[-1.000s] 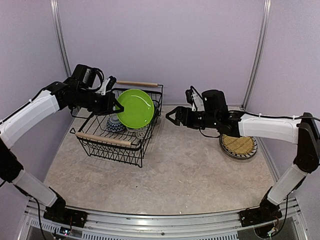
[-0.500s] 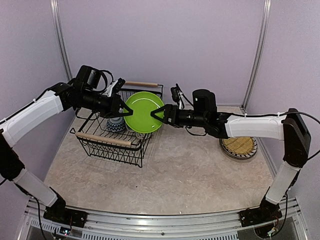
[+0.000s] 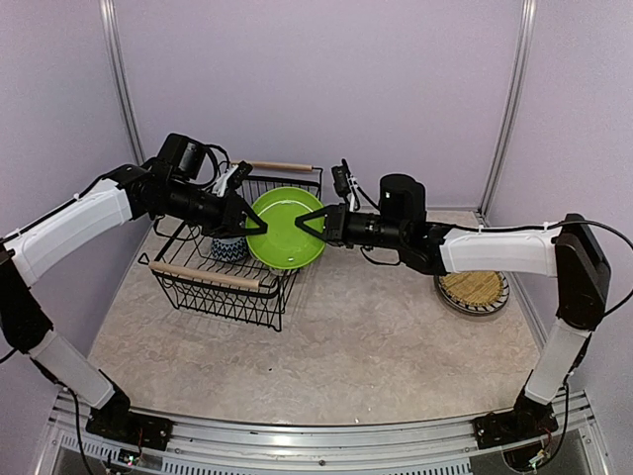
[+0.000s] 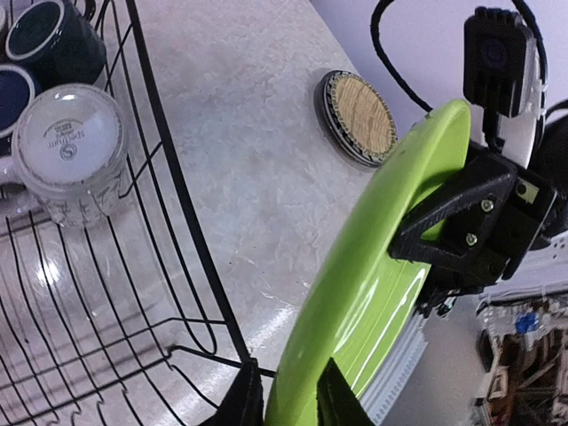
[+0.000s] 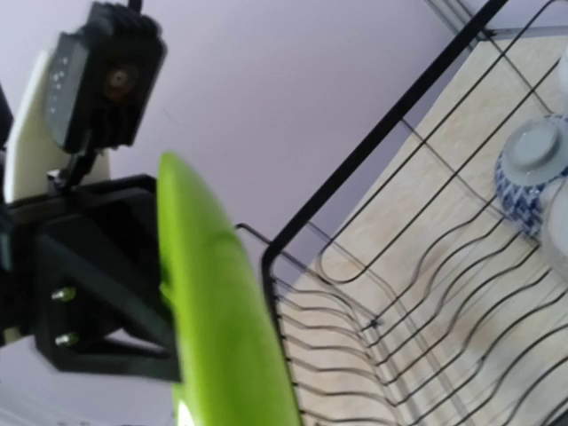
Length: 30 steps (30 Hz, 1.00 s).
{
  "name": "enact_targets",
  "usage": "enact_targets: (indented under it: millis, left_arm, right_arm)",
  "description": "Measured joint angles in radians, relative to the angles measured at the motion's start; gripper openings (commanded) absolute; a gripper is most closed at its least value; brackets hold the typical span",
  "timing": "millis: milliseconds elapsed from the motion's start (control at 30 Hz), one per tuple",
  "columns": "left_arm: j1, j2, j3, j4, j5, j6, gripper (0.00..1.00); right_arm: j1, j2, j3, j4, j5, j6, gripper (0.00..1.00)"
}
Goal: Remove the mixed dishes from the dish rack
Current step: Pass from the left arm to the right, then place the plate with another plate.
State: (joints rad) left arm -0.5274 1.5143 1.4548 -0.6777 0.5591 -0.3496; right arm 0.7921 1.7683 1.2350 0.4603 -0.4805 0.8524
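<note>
We see the lime green plate [image 3: 285, 230] held on edge in mid-air just left of the centre of the overhead frame. Its face is turned towards the camera and it overlaps the right end of the dish rack [image 3: 205, 277]. The left gripper [image 3: 243, 220] is letting go of the plate's left rim. In the left wrist view its two black fingers [image 4: 245, 398] sit loosely on either side of the green edge at the bottom of the frame. The right gripper [image 3: 313, 224] meets the opposite rim from the right. Its jaws straddle the edge, with one finger [image 4: 448, 226] lying across the plate's face, but we cannot tell whether they press on it or merely surround it.

The rack sits on the table [image 3: 376, 336] in the left half of the overhead frame, with one wooden handle at its near side and another at its far side. Inside it, the left wrist view shows dark mugs [image 4: 55, 40] in the upper left corner and a white cup [image 4: 71, 142], base up, just below them. The right wrist view shows a blue-and-white patterned bowl [image 5: 530, 173], upside down, at the right edge. The woven yellow plate [image 3: 473, 289] lies flat on the table at the right of the overhead frame, well apart from the rack.
</note>
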Motion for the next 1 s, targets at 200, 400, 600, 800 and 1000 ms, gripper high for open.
enact_targets:
  millis: [200,400,600,800,1000]
  left_arm:
    - [-0.005,-0.014,-0.001,0.008,-0.025,0.014,0.53]
    - [-0.004,-0.045,-0.009,0.019,-0.068,0.018,0.63]
    - [-0.004,-0.058,-0.009,0.019,-0.109,0.021,0.69]
    - [-0.004,-0.062,-0.009,0.019,-0.157,0.021,0.75]
    - [-0.004,-0.062,-0.009,0.019,-0.182,0.021,0.77]
  right_arm:
    - [-0.002,-0.033,-0.03,-0.041,0.055,-0.024,0.0]
    - [-0.04,-0.127,-0.135,-0.076,0.105,-0.035,0.0]
    - [-0.144,-0.301,-0.28,-0.136,0.2,-0.044,0.0]
    - [-0.289,-0.523,-0.441,-0.226,0.336,-0.021,0.0]
    - [-0.462,-0.676,-0.585,-0.35,0.441,0.029,0.0]
